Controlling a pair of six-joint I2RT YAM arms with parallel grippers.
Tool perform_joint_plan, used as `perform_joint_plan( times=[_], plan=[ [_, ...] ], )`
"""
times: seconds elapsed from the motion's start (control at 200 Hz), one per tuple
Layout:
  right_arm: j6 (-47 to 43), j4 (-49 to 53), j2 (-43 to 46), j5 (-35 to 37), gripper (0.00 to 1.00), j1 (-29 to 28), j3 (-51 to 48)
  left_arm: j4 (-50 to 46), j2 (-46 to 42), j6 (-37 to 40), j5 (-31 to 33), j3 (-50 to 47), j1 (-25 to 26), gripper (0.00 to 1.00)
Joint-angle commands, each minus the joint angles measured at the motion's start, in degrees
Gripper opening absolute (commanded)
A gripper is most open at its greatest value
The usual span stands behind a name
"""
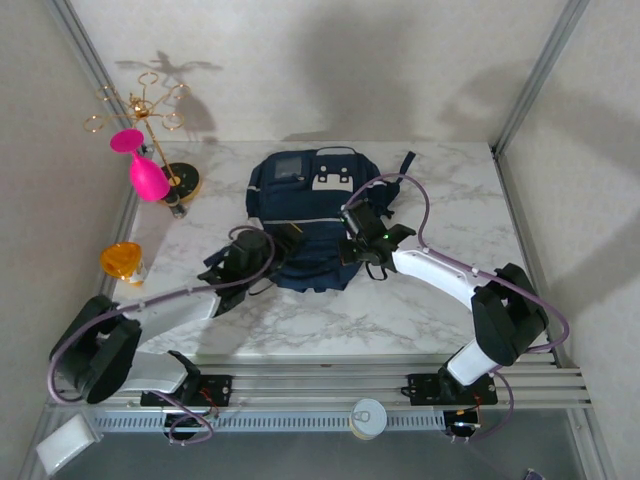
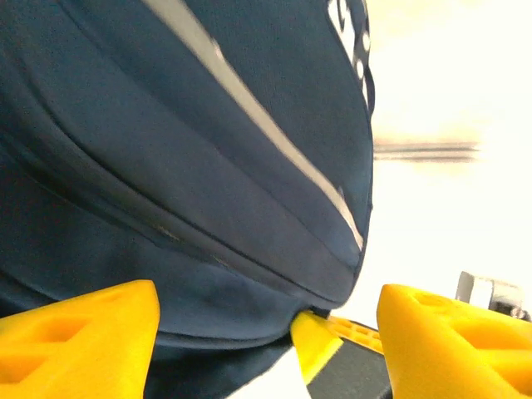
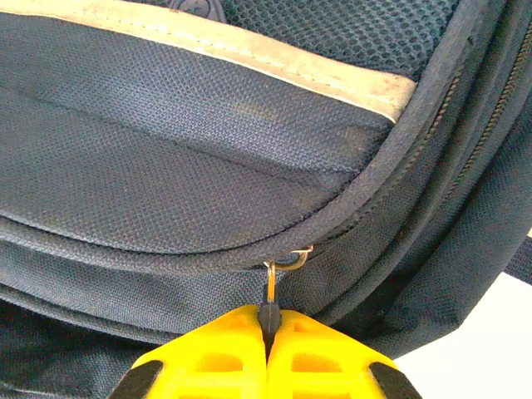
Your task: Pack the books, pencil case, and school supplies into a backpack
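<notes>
Soft shadows, blown-out glare, motion-blurred backpack (image 2: 166, 150)

Navy backpack (image 1: 308, 208) with pale stripe (image 2: 249, 116); yellow right pincer (image 3: 268, 322); grey-veined white table (image 1: 455, 195)

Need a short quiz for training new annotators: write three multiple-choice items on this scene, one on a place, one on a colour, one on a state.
1. Where is the orange cup relative to the backpack?
A. On top of it
B. To its left, near the left edge of the table
C. To its right

2. What colour is the goblet beside the gold stand?
A. Pink
B. Green
C. White

3. What are the right fingers doing?
A. Spread open over bare table
B. Shut on a book
C. Shut on the backpack's zipper pull

Answers: 1 B, the top view shows the cup left of the backpack. 2 A, its bowl and stem are bright pink. 3 C, the right wrist view shows the fingers pressed together around the pull.
</notes>
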State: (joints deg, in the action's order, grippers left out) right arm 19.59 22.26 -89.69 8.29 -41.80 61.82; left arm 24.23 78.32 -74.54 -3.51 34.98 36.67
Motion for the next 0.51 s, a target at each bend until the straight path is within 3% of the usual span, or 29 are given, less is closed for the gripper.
perform_joint_plan(
  times=[0.0, 0.13, 0.19, 0.23, 0.27, 0.31, 0.501],
  plan=[
    [0.53, -3.32, -0.22, -0.63, 0.0, -1.09, -0.58, 5.16, 6.26, -7.9, 4.93, 5.91, 3.21, 0.66],
    [0.19, -1.96, -0.3, 2.24, 0.0, -1.09, -0.56, 4.39, 13.13, -9.96, 10.03, 9.29, 3.67, 0.49],
    [0.05, -0.46, -0.47, 4.31, 0.0, -1.04, -0.18, 1.86, 14.28, -8.13, 13.57, 9.9, 3.08, 0.31],
    [0.28, 0.95, -0.57, 6.71, 0.0, -0.95, 0.04, -1.64, 14.39, -7.02, 17.24, 10.44, 2.72, 0.13],
    [0.2, 1.93, -0.66, 8.7, 0.0, -0.68, 0.21, -4.45, 14.32, -5.19, 19.7, 10.83, 1.89, 0.05],
    [0.07, 2.88, -0.72, 9.93, 0.0, 0.02, 0.23, -7.31, 14.33, -4.51, 19.77, 10.91, 0.46, 0.0],
    [-2.14, 3.76, -0.27, 11.07, 0.0, 5.62, 0.57, -9.23, 13.14, 1.17, 16.19, 8.12, -4.29, 0.0]
  ],
)
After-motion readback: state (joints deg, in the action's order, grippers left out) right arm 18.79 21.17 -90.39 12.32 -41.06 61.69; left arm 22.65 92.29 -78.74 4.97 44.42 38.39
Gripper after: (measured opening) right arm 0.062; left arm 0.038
